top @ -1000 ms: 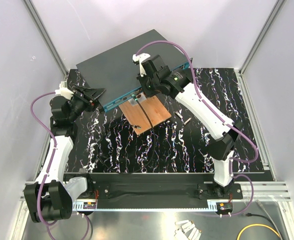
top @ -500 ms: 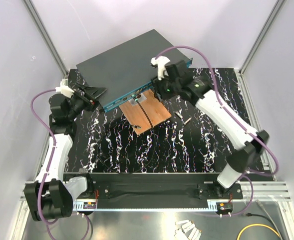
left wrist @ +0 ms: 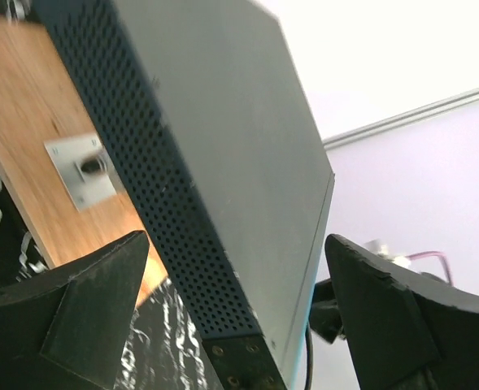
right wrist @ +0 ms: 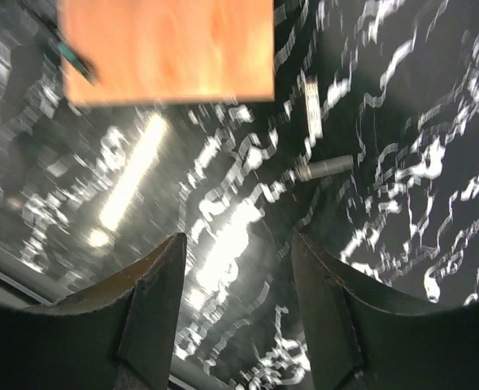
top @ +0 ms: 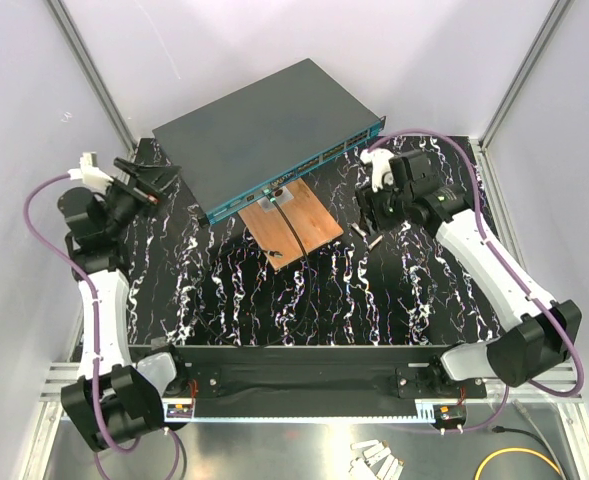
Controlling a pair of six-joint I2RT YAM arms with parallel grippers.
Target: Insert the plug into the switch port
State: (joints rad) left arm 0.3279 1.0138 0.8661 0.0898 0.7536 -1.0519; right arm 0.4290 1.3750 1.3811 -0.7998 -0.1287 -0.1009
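Note:
The switch (top: 264,125) lies tilted at the back of the mat, dark grey on top, its teal port edge (top: 314,165) facing front right. A thin black cable (top: 292,228) crosses the copper board (top: 309,215) up to that edge. The plug is too small to make out there. My left gripper (top: 146,180) is open, just left of the switch's left corner. In the left wrist view the perforated switch side (left wrist: 182,219) shows between its spread fingers (left wrist: 76,317), untouched. My right gripper (top: 370,215) hangs open over the mat, right of the board, with nothing between its fingertips (right wrist: 239,313).
Two small metal pins (top: 366,235) lie on the black marbled mat (top: 374,290) under the right gripper; both pins show in the right wrist view. A metal plate (left wrist: 80,166) sits on the board. A teal-tipped piece (right wrist: 76,58) lies at the board's corner.
My right gripper opened and pulled back to the right, away from the switch's front edge. My left gripper opened wider and drew off to the left of the switch's corner.

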